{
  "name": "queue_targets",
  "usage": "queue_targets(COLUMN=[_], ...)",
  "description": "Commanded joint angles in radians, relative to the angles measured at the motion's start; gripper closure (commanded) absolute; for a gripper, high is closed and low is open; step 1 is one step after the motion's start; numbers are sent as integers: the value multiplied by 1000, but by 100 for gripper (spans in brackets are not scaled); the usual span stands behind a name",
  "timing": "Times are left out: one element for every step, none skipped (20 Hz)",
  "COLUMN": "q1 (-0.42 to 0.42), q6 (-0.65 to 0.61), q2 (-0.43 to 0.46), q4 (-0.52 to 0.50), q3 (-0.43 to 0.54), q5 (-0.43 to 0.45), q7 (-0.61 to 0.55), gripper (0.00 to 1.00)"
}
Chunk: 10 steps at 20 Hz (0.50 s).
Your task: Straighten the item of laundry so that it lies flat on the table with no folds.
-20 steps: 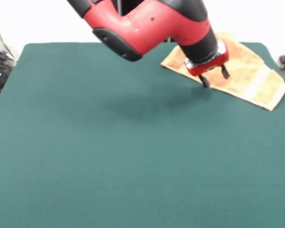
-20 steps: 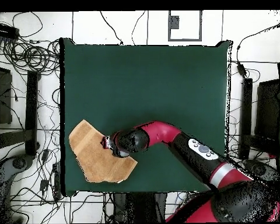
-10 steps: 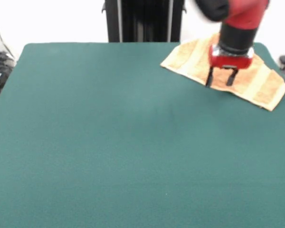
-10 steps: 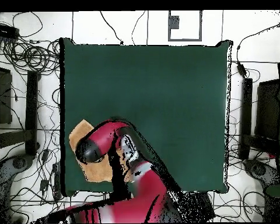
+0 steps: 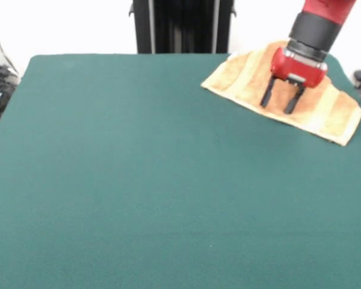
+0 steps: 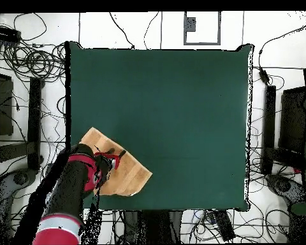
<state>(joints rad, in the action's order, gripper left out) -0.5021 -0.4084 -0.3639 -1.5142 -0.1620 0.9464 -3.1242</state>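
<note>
From the front, we see the towel at the green surface's far right corner, the hand above it, 2 fingers spread, gripping nothing. Overhead, we find the towel near the lower-left corner, partly under the arm.

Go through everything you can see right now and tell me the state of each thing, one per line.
towel: lying at the table's corner, not flat, one side folded over, far edge at the table's rim.
gripper: open, fingers pointing down at the middle of the towel's near long edge, holding nothing.
table: green top, only the towel on it.
</note>
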Motion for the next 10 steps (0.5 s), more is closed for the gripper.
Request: queue_targets(q1=[16, 8, -1, -10, -15, -22, -29, -30, -24, -20], q6=[119, 120, 130, 152, 177, 199, 221, 237, 253, 264], q2=[380, 387, 400, 414, 429, 442, 455, 460, 459, 459], q4=[308, 307, 312, 312, 319, 321, 323, 323, 321, 322], q3=[-385, -398, -416, -437, -455, -473, -492, -502, -507, -511], q5=[144, 133, 125, 115, 110, 105, 100, 89, 74, 59], q7=[-724, -741, -763, -782, -797, -811, -825, -819, -801, -780], gripper=[0, 0, 0, 0, 0, 0, 0, 0, 0, 0])
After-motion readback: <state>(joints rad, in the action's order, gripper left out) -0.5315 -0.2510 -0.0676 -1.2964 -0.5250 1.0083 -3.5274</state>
